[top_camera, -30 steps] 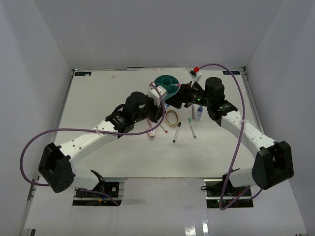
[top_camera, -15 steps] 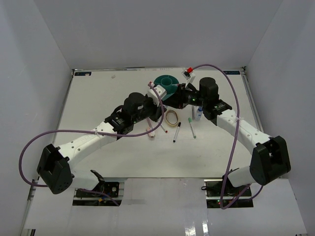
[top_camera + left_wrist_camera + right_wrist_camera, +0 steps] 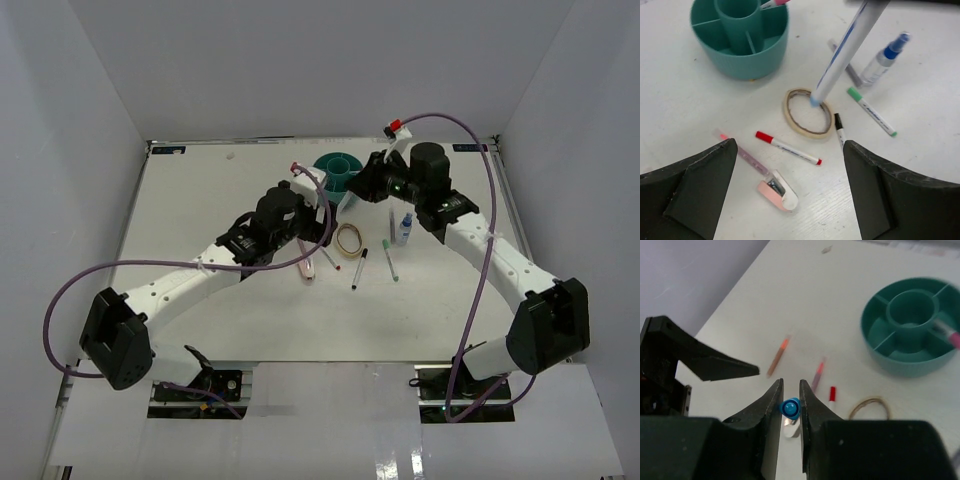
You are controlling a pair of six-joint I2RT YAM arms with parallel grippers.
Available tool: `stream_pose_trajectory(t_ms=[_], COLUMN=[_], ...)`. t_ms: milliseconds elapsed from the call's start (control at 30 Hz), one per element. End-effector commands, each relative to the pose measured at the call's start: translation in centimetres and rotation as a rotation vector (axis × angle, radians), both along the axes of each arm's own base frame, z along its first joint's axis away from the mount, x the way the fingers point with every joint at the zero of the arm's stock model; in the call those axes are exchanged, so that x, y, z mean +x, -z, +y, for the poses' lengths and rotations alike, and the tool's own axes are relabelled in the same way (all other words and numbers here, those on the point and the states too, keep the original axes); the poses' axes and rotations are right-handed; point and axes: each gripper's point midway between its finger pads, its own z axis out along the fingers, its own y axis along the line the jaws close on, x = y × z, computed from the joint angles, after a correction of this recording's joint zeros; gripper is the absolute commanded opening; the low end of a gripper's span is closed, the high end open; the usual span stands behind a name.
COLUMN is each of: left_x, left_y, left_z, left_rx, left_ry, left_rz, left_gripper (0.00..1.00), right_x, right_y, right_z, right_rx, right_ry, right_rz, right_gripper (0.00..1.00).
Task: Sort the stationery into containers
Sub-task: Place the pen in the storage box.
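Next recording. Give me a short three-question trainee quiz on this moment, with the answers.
1. True or false: the left pincer is shut on a marker.
2. Which cap colour has the held pen in the right pincer? A red, B blue, C green.
3. Fill in: the number of pens already in the teal organizer is ___.

Key
1. False: its fingers stand wide apart and hold nothing.
2. B.
3. One: the pink-capped pen, in a ring compartment.
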Motion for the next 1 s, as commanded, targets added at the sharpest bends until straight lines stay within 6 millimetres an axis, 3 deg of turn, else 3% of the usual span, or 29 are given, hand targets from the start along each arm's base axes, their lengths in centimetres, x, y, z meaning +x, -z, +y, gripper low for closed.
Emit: stream_pose_trajectory(t_ms=[0,33,67,100,133,167,233,333,467,600,967], left_x=[1.9,2.8,3.1,3.6,4.4,4.6,5.2,5.3,4.8,4.8,4.9], left_y=[-0.4,0.4,0.6,0.6,1.1,1.1,1.5,2.6,5.1,5.7,6.0], left_z=[3.1,5.0,5.6,6.5,8.8,9.5,11.8,13.1,13.3,13.8,14.3], left_rx=[-0.030,-0.022,-0.043,-0.062,-0.091,-0.114,-0.134,-0.154,-0.168,-0.150,-0.127], left_ry=[-0.171,-0.223,-0.229,-0.254,-0.324,-0.329,-0.386,-0.409,-0.402,-0.418,-0.442], left_rz=[0.072,0.114,0.148,0.175,0.220,0.241,0.262,0.290,0.354,0.379,0.383], left_gripper=[0.98,0.98,0.98,0.98,0.98,0.98,0.98,0.98,0.98,0.98,0.98], right_x=[5.0,6.5,7.4,8.5,9.6,10.4,12.7,15.4,18.0,19.7,21.0], right_y=[-4.8,-4.7,-6.2,-5.7,-5.9,-7.1,-6.0,-5.2,-3.4,-2.8,0.9], right_z=[-2.8,-3.8,-4.2,-4.5,-5.5,-5.6,-6.3,-6.6,-6.3,-5.7,-3.4], right_rx=[-0.096,-0.132,-0.138,-0.172,-0.192,-0.188,-0.225,-0.242,-0.245,-0.219,-0.178], right_ry=[0.194,0.263,0.296,0.319,0.369,0.382,0.426,0.448,0.455,0.450,0.362], right_rz=[-0.214,-0.228,-0.265,-0.280,-0.290,-0.316,-0.310,-0.308,-0.303,-0.317,-0.295], right_gripper=[0.08,0.08,0.08,0.08,0.08,0.08,0.08,0.08,0.08,0.08,0.08])
